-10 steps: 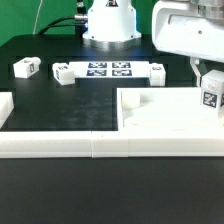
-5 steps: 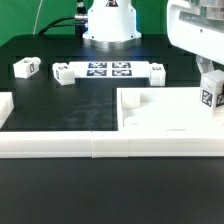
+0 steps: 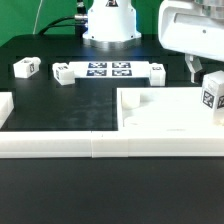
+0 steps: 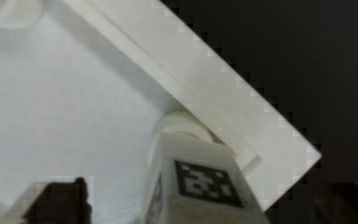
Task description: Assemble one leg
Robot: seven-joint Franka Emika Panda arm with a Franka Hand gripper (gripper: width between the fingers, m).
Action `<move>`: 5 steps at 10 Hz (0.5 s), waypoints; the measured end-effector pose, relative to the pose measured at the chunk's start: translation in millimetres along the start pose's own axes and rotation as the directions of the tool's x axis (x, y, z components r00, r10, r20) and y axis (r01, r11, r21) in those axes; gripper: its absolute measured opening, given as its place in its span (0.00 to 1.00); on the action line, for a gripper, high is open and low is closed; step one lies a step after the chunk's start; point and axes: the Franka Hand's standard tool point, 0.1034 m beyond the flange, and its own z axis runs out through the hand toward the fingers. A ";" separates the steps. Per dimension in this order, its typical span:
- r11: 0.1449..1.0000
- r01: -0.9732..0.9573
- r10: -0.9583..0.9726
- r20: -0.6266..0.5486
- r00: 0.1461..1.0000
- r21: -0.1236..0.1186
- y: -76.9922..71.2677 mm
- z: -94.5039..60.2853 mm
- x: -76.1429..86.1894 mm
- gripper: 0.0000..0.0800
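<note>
A leg (image 3: pixel 210 100), a small white block with a black-and-white tag, stands upright on the front right corner of the large white panel (image 3: pixel 160 118). My gripper (image 3: pixel 205 76) hangs just above it, jaws open, and one dark finger (image 3: pixel 192 68) shows on the leg's left side in the exterior view. In the wrist view the leg (image 4: pixel 202 180) stands by the panel's corner (image 4: pixel 87 110). A dark finger (image 4: pixel 60 203) is apart from it with a gap, so my gripper (image 4: pixel 194 208) is not holding the leg.
Three more small tagged blocks (image 3: pixel 25 67) (image 3: pixel 62 73) (image 3: pixel 157 70) lie at the back beside the marker board (image 3: pixel 107 70). Long white rails (image 3: pixel 60 146) run along the front and the exterior view's left. The robot base (image 3: pixel 110 20) stands behind.
My gripper has shifted a little toward the exterior view's right above the leg. The leg has stayed upright on the panel corner.
</note>
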 end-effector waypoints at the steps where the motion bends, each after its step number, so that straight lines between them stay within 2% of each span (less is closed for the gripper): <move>1: 0.993 0.115 -0.115 -0.003 0.993 -0.002 -0.6 -0.8 1.5 0.80; 3: 0.933 0.360 -0.359 0.020 0.933 -0.025 0.5 -0.1 4.6 0.81; 5: 0.834 0.551 -0.550 0.037 0.834 -0.022 -2.0 -0.4 6.8 0.81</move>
